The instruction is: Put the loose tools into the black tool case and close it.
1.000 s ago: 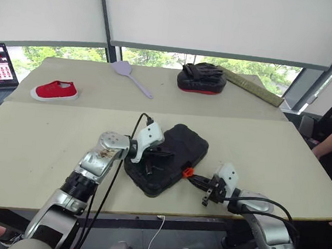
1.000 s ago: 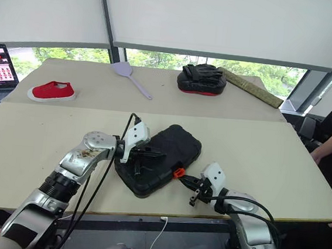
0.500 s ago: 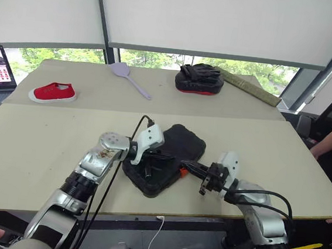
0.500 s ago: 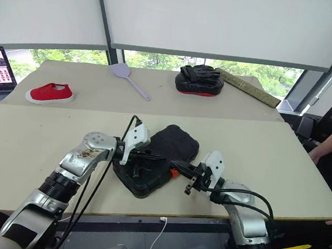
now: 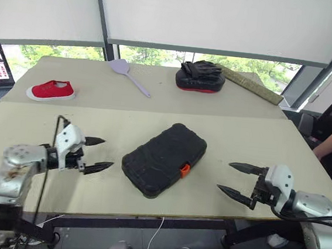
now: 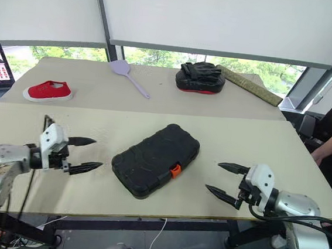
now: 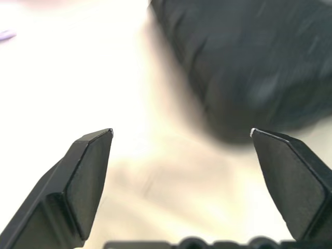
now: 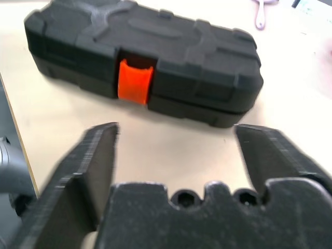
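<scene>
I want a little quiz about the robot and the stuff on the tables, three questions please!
1. True or false: the flat black plastic tool case lies shut on the near table.
2. What colour is the small latch on the case's edge?
3. Which thing lies on the far table nearest the laptop? A) the red slip-on shoe B) the black padded mitt with a red rim C) the grey long-handled spatula

Key:
1. True. The lid is down, and the left gripper and right gripper stand apart from it on either side, fingers spread, holding nothing.
2. Orange.
3. A.
</scene>
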Tool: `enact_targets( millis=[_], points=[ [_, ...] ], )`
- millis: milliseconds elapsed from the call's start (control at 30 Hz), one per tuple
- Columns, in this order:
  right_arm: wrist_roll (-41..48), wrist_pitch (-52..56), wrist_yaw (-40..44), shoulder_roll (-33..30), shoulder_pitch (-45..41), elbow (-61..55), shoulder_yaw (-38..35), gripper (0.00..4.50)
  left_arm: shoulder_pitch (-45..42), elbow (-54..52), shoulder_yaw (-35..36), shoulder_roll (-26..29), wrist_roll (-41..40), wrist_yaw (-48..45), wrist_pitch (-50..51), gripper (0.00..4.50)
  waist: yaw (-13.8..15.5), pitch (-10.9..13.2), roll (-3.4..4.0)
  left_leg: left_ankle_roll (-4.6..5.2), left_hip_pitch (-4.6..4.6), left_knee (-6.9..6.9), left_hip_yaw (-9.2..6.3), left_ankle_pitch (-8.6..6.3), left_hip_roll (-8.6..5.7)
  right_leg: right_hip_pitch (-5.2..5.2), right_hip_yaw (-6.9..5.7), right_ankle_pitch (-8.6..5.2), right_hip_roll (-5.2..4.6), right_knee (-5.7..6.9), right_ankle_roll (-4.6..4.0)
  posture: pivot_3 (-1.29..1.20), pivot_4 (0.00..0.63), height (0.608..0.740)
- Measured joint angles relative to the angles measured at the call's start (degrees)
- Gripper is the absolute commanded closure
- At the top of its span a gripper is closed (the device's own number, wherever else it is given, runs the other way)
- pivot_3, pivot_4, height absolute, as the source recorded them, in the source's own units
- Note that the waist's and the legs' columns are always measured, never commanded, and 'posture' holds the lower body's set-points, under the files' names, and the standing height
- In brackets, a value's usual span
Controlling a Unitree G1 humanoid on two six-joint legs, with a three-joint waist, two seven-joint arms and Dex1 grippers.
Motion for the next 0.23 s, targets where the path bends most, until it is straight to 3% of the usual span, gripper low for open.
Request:
enact_targets(
  millis=[233],
  points=[
    [-4.08,-10.91,2.19,-1.19,-2.24,9.09,0.12,0.03,9.71,2.48,2.68,0.37,0.72,1.73,-6.94,0.00,0.44,0.16,-0.07,-0.28,-0.02,-0.11,0.31,-0.16,-0.03,-0.14,-0.03,-0.03,-0.18,0.01,0.07,0.00,0.150,0.740]
  ],
)
